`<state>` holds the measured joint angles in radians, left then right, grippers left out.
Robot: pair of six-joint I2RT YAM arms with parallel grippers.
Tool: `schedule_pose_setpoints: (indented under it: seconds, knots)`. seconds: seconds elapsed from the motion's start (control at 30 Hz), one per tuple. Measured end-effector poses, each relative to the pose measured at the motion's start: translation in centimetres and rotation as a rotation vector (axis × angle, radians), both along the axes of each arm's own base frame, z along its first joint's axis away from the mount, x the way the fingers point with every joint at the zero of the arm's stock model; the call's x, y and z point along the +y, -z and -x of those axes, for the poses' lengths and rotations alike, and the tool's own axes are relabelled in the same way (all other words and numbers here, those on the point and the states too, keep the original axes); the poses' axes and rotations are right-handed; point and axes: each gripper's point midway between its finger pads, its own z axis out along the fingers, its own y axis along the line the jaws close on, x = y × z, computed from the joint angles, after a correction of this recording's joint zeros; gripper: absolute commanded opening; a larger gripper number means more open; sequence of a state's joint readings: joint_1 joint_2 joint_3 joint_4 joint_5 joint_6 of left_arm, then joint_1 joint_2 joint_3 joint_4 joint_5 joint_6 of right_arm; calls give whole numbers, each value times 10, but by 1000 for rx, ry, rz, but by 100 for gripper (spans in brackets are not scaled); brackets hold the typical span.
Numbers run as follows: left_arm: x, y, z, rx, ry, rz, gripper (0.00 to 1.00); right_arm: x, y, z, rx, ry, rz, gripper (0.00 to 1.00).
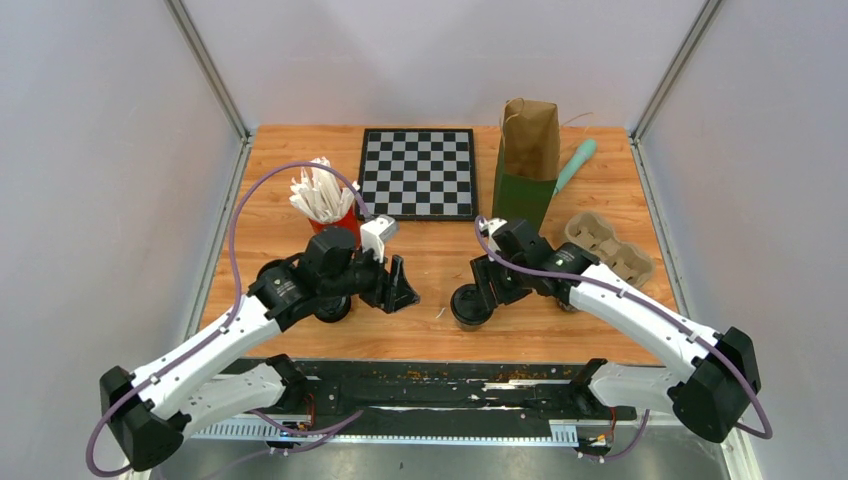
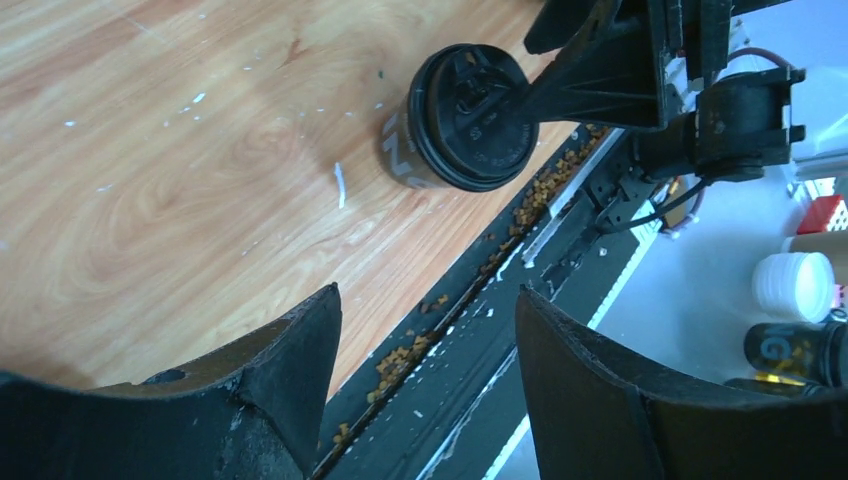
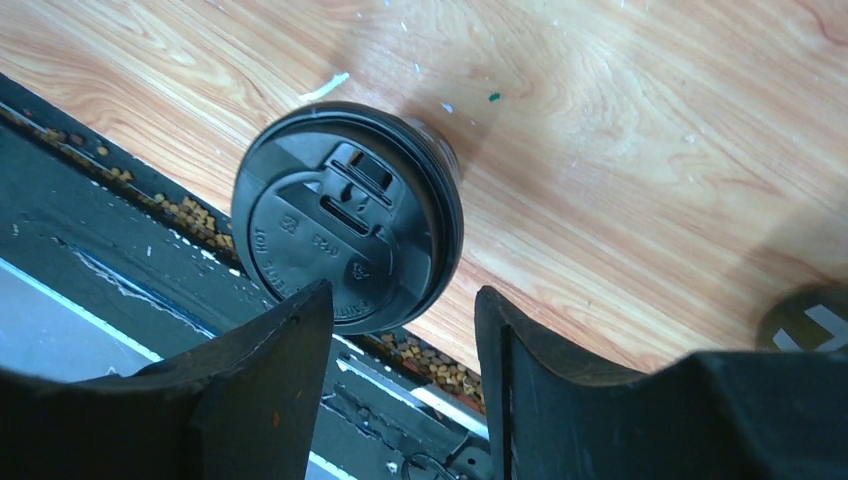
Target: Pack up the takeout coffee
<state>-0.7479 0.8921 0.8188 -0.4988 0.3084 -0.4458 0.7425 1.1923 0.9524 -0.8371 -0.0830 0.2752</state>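
Item: coffee cup (image 1: 470, 307), dark with a black plastic lid, upright on the wooden surface (image 1: 440, 255) close to its near edge, just beside the black rail strewn with brown crumbs. Right fingers (image 3: 560, 390): spread wide, holding nothing, poised above and to the right side of the cup; in the right wrist view the lid (image 3: 345, 215) sits off-centre, nearer one finger than the other. Left fingers (image 2: 270, 370): likewise parted and empty, well apart from the cup and pointing toward it. Paper bag (image 1: 530, 150): upright at the far side, beside the checkerboard (image 1: 418, 172); whether its mouth is open cannot be told. Pulp cup carrier (image 1: 608, 245): to the right of the bag, pockets empty. Hazards, as judged: an off-centre close would let one finger strike first and shove the cup toward the edge — it could tip or drop onto the rail. A hard squeeze near the rim might pop the lid. A dark round thing (image 3: 810, 315), possibly another cup, stands close beside the right arm, where a swing could knock it.
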Motion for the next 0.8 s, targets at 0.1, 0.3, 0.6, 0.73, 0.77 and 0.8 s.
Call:
schedule_pose_setpoints:
  seconds: [0.1, 0.3, 0.6, 0.73, 0.77, 0.8]
  knots:
    - [-12, 1, -2, 22, -5, 28, 68, 6, -6, -6, -34, -2, -40, 53]
    - [-28, 14, -16, 71, -66, 96, 65, 11, -10, -18, -83, -4, -70, 49]
    - [-46, 38, -23, 140, -79, 117, 61, 12, 5, -24, -99, -24, -61, 42]
    - [-49, 44, -23, 151, -82, 124, 59, 14, 13, -22, -90, -39, -70, 38]
    - [-49, 46, -23, 154, -85, 126, 59, 16, 15, -22, -90, -43, -80, 37]
    - [-48, 48, -22, 158, -87, 128, 58, 18, 14, -22, -93, -48, -93, 37]
